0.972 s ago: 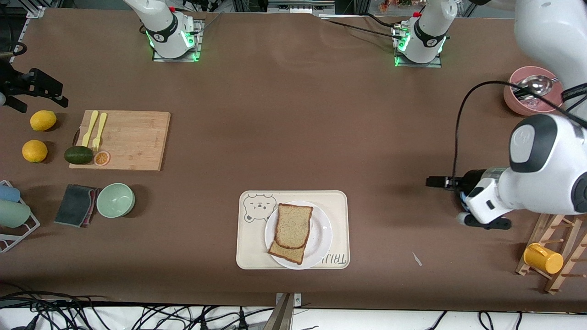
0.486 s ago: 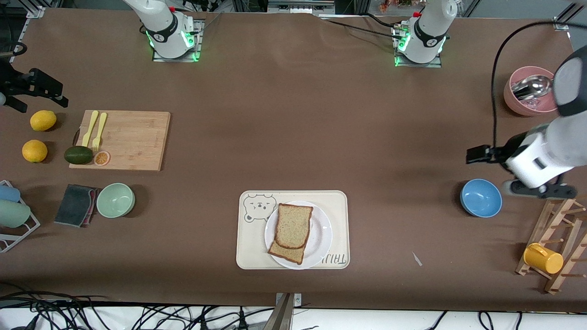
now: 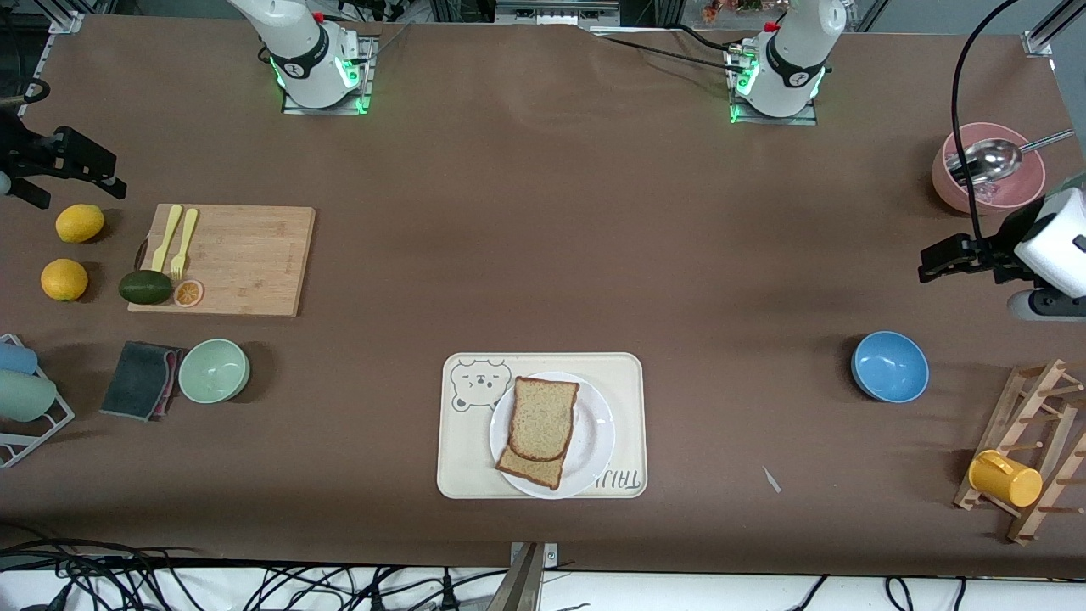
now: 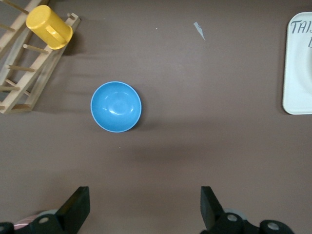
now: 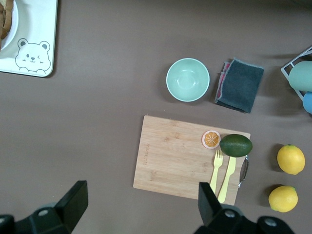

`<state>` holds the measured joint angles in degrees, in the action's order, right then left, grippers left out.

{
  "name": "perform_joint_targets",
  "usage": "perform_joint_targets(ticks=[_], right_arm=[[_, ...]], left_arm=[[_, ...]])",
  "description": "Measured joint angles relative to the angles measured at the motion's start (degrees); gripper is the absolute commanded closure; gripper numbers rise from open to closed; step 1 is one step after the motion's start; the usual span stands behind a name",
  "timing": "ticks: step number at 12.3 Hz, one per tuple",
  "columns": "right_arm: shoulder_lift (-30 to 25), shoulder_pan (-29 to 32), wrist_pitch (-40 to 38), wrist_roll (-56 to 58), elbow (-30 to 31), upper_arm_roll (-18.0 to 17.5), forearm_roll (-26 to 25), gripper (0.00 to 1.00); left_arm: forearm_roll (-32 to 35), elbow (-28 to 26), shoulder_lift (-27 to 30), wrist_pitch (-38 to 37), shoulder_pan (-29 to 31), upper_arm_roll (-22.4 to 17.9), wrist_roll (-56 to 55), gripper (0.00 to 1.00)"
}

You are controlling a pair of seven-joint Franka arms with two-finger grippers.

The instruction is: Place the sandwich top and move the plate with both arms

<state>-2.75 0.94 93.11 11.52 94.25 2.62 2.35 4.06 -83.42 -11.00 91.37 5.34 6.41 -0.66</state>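
Withdrawn edgeward, left pincer (image 3: 937, 259) gapes empty, arm cropped; right pincer (image 5: 139, 204) gapes too.

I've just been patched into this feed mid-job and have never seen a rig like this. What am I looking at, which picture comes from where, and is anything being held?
These are two white robot arms bolted along one edge of a brown table. The big picture looks down from a camera facing them. The two smaller pictures come from cameras on the arms' wrists, looking down past their own black jaws.

In the middle, a white plate sits on a cream bear-print tray; the sandwich top lies on another bread slice on the plate.

The left gripper hangs over bare table between a pink bowl and a blue bowl, jaws open and empty. The right gripper is also open and empty, over the table edge of a wooden cutting board that carries an avocado and yellow cutlery.

Nothing is held.
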Motion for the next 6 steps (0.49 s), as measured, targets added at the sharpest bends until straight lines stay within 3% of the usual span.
perform_joint_targets(ticks=[4,6], right_arm=[[0.0,0.0,0.0,0.0,0.0,0.0,0.0,0.0],[0.0,0.0,0.0,0.0,0.0,0.0,0.0,0.0]], left_arm=[[0.2,-11.2,7.0,5.0,-0.1,0.0,0.4,0.0],[-2.6,-13.5,9.2,5.6,-0.4,-2.6,4.7,0.0]])
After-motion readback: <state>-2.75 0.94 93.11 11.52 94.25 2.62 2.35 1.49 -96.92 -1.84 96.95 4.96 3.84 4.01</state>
